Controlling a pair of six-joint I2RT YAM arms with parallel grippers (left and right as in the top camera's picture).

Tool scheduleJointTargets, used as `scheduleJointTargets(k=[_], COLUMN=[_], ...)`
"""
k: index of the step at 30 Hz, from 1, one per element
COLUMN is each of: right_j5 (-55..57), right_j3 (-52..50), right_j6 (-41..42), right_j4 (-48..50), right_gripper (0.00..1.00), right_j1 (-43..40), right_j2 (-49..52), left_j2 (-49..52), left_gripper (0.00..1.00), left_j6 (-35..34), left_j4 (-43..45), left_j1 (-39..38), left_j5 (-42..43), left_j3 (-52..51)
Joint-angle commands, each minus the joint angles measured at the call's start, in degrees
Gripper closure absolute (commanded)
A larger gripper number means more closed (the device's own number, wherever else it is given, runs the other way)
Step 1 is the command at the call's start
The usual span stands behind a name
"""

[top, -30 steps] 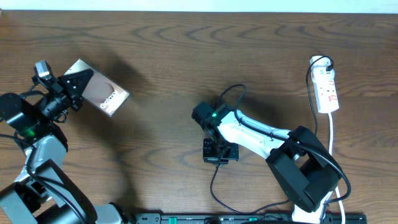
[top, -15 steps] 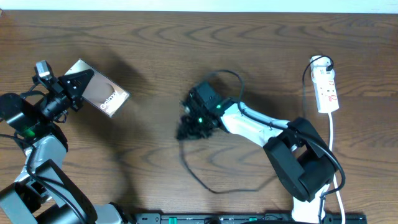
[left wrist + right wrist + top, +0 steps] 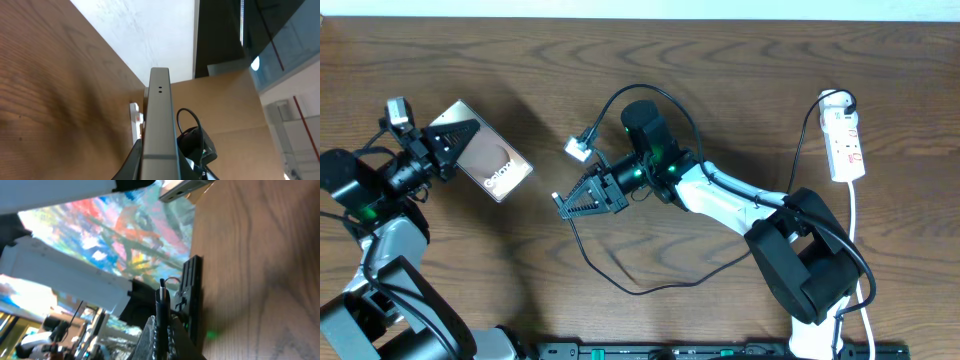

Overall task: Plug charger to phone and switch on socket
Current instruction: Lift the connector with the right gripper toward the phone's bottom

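Scene: dark wood-grain surface [image 3: 720, 60].

Overhead: left gripper [image 3: 455, 135] at far left, jaws clamped on the flat light phone with white lettering [image 3: 492, 165]. Right gripper [image 3: 562, 205] mid-surface, jaws pinched together on the thin black charger cable [image 3: 632, 290], which loops along the near side. White power strip socket [image 3: 846, 148] far right, well apart from both.

Left wrist: phone [image 3: 159, 125] edge-on between the jaws.

Right wrist: black plug tip [image 3: 161, 307] gripped between the jaws.

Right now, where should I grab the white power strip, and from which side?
Probably across its narrow width near the middle, coming straight down from above. The power strip lies flat on the table, long and slim, and cords crowd its ends.
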Motion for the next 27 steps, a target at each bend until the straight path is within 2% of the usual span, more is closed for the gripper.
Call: scheduleJointTargets(k=[1, 10, 16, 27], right_j5=[-4.6, -5.3, -4.6, -4.5], right_j3=[0.3, 0.3, 0.3, 0.2], right_j6=[-1.7, -3.4, -3.7, -11.1], right_j4=[0.2, 0.2, 0.1, -4.4], right_gripper=[0.99, 0.99, 0.99, 0.99], right_j1=[0.0, 0.0, 0.0, 0.0], right_j2=[-0.3, -0.3, -0.2, -0.2], left_j2=[-0.8, -0.8, -0.8, -0.8], left_gripper=[0.92, 0.92, 0.93, 0.93], left_j6=[3.3, 6.4, 6.0, 5.4], left_j4=[0.5, 0.6, 0.7, 0.8], left_j1=[-2.3, -7.3, -8.5, -12.2], left_j5=[1.7, 1.7, 1.7, 1.7], left_j3=[0.4, 0.4, 0.4, 0.4])
